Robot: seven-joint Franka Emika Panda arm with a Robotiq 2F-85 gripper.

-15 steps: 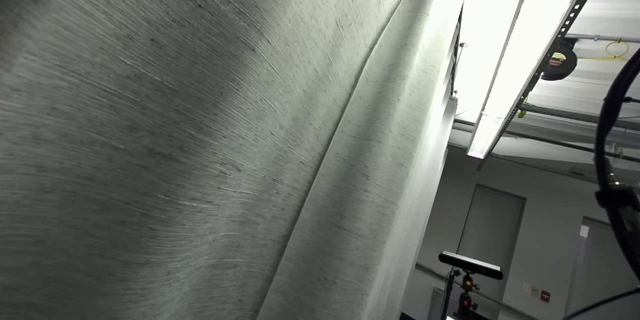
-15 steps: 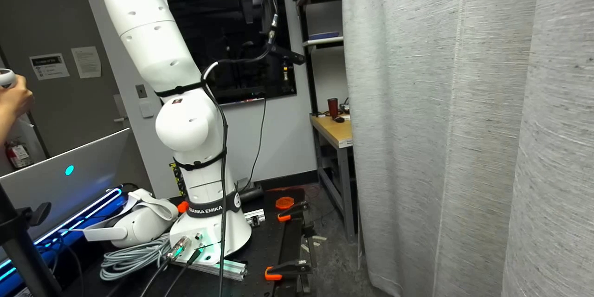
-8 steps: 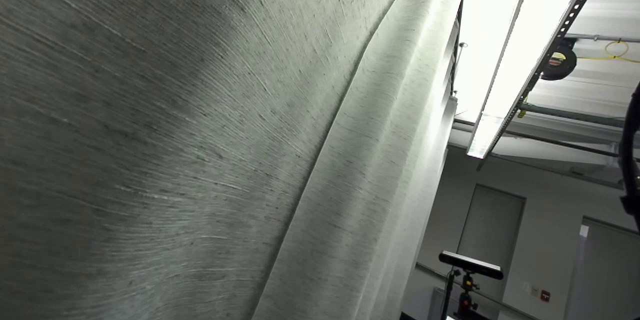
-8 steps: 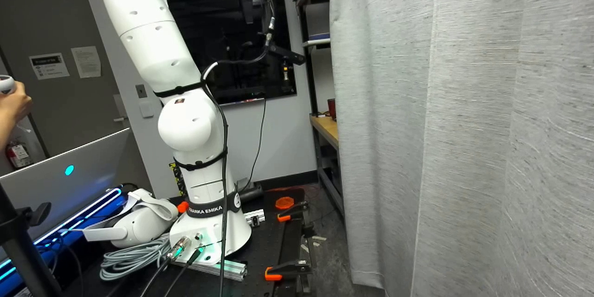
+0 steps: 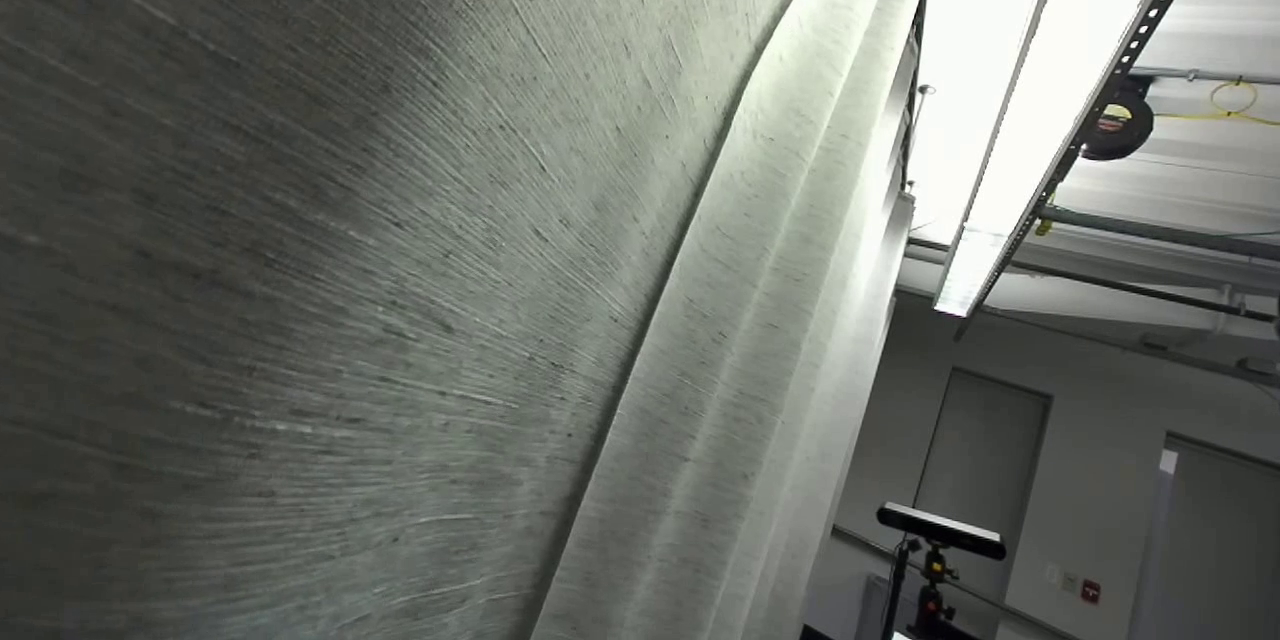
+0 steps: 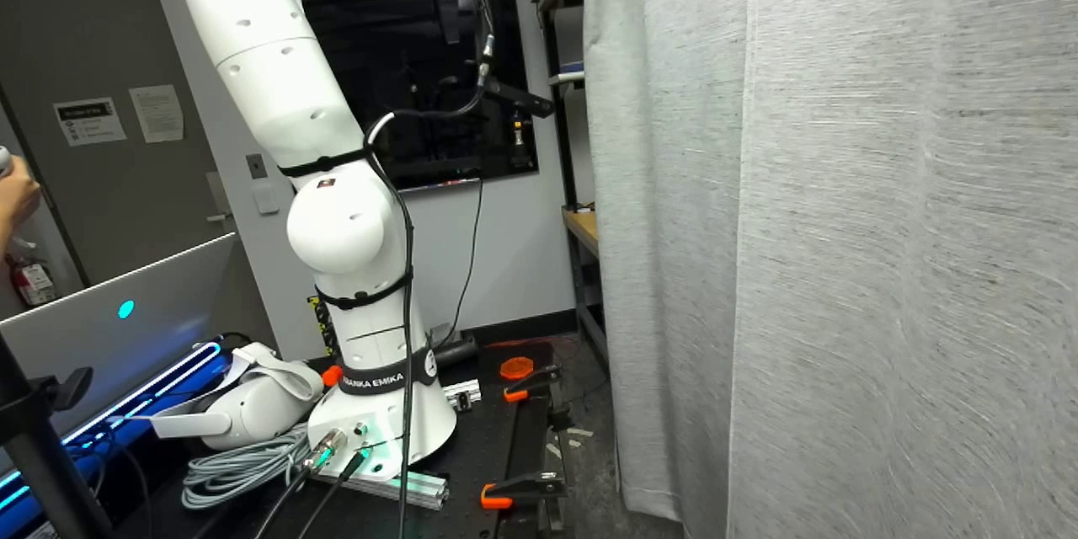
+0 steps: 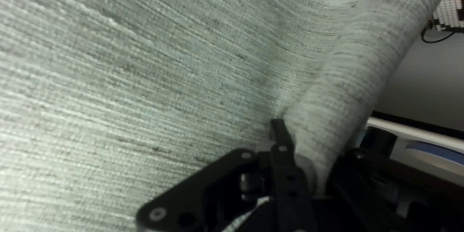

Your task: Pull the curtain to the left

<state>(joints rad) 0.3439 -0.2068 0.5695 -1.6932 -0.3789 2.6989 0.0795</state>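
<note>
The curtain (image 6: pixel 834 227) is a tall pale grey sheet with long vertical folds, filling the right side of an exterior view. It also fills most of another exterior view (image 5: pixel 450 320), and in the wrist view the curtain (image 7: pixel 163 79) covers nearly everything. My gripper (image 7: pixel 311 141) has a bunched fold of curtain between its fingers at the lower right of the wrist view. The right fingertip is hidden behind the cloth. The white arm (image 6: pixel 295 93) rises beside the curtain; its far end and the gripper are cut off at the top edge.
A shelf unit with a wooden desk (image 6: pixel 581 226) stands behind the curtain's edge. A wall screen (image 6: pixel 404 84) is behind the arm. Clamps (image 6: pixel 526 488), a headset (image 6: pixel 261 404) and a laptop (image 6: pixel 126 312) are around the arm's base. A camera on a stand (image 5: pixel 940 530) is beyond the curtain.
The curtain's free edge has moved left in an exterior view, covering more of the desk and shelf. The arm's upper end shifted slightly left. The black cable has left the exterior view at right.
</note>
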